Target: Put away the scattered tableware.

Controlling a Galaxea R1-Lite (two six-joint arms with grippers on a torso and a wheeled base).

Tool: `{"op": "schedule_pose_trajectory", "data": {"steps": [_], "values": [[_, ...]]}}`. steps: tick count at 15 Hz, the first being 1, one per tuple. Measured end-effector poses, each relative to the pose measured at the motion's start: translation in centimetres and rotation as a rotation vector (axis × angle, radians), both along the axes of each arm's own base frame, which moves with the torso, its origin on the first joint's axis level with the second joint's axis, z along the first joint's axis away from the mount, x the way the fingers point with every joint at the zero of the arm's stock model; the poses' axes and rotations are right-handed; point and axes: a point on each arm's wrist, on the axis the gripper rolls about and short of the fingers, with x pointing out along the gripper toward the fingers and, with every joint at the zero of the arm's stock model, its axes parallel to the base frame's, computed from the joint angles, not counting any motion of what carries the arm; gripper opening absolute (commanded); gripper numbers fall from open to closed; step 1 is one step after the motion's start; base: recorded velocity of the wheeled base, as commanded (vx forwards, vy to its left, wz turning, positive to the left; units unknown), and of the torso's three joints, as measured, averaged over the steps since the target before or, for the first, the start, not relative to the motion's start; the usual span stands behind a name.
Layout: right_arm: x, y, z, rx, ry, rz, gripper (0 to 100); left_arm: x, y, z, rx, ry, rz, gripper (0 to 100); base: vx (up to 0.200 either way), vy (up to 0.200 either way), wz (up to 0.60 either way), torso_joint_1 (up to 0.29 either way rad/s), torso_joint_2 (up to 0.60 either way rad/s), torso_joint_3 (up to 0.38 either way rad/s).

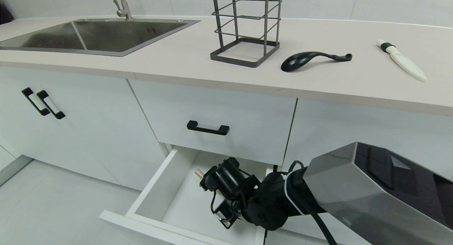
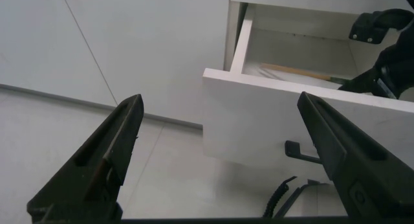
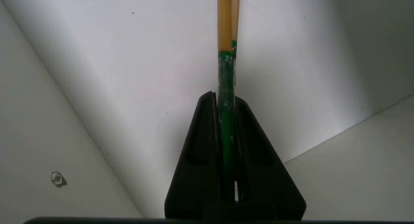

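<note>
A kitchen: steel sink (image 1: pixel 95 34) with faucet (image 1: pixel 122 6), countertop (image 1: pixel 198 66), white drawers (image 1: pixel 212 128).

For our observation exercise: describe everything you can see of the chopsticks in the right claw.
The chopsticks are two pale wooden-looking sticks, side by side, green along the gripped stretch. The right claw is shut on that green part, pointing them into the open drawer. Whether they touch its floor is unclear.

Pale bench (image 1: pixel 177 61) along a white tiled wall (image 1: pixel 389 4). Sunk into its left end, a steel sink (image 1: pixel 46 40) with a faucet (image 1: pixel 122 6) at the back rim. Below, white cupboard doors (image 1: pixel 88 132) with paired black handles (image 1: pixel 51 104), beside a closed drawer (image 1: pixel 219 107) with one black handle (image 1: pixel 207 128). Grey tiled floor (image 1: pixel 53 206).
</note>
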Motion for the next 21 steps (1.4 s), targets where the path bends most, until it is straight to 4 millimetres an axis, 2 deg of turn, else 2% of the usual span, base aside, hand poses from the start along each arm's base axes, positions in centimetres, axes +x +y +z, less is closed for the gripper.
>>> {"op": "schedule_pose_trajectory", "data": {"steps": [8, 9, 16, 21], "values": [[0.8, 0.2, -1.3, -0.021, -0.002, -0.013, 0, 0.0, 0.0, 0.0, 0.0, 0.0, 0.0, 100, 0.0, 0.0, 0.0, 0.0, 0.0, 0.0], [0.8, 0.3, -1.4, -0.025, -0.002, -0.009, 100, 0.0, 0.0, 0.0, 0.0, 0.0, -0.001, 100, 0.0, 0.0, 0.0, 0.0, 0.0, 0.0], [0.6, 0.4, -0.7, -0.024, -0.017, 0.017, 100, 0.0, 0.0, 0.0, 0.0, 0.0, 0.0, 100, 0.0, 0.0, 0.0, 0.0, 0.0, 0.0], [-0.6, 1.2, 3.0, 0.09, -0.091, 0.05, 100, 0.0, 0.0, 0.0, 0.0, 0.0, 0.0, 100, 0.0, 0.0, 0.0, 0.0, 0.0, 0.0]]}}
